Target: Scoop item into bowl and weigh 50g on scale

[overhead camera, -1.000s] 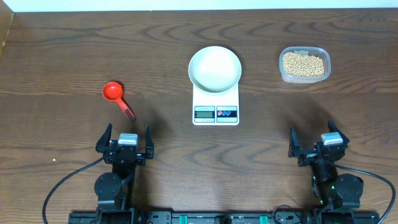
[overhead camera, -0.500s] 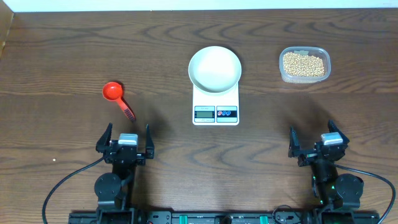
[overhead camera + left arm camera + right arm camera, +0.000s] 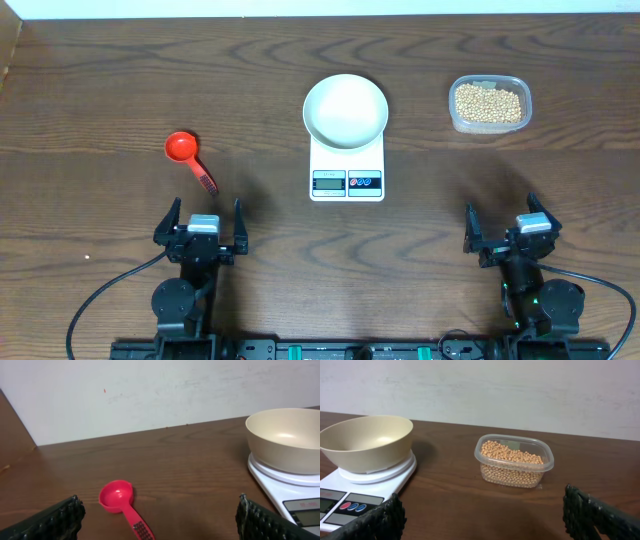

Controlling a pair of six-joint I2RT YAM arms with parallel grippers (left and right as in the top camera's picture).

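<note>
Dark wood-grain table (image 3: 100,90) is carrying every object, listed here from the near edge outward. Nearest, the left gripper (image 3: 205,212) and the right gripper (image 3: 502,213) are sitting at the near edge, each standing with its jaws spread wide and gripping nothing. Beyond the left gripper, a red plastic measuring scoop (image 3: 183,149) is lying flat, its handle pointing back toward the near edge, apart from both grippers. At centre, the small white rectangular digital scale (image 3: 346,172) is facing its display and red and blue buttons nearward. A round white bowl (image 3: 345,110) is resting empty on the scale's far half. Far right, a clear rounded-rectangular plastic tub (image 3: 452,112) is holding the small pale tan beans (image 3: 488,103), well apart from the scale. A pale wall (image 3: 150,390) is closing the far side.
</note>
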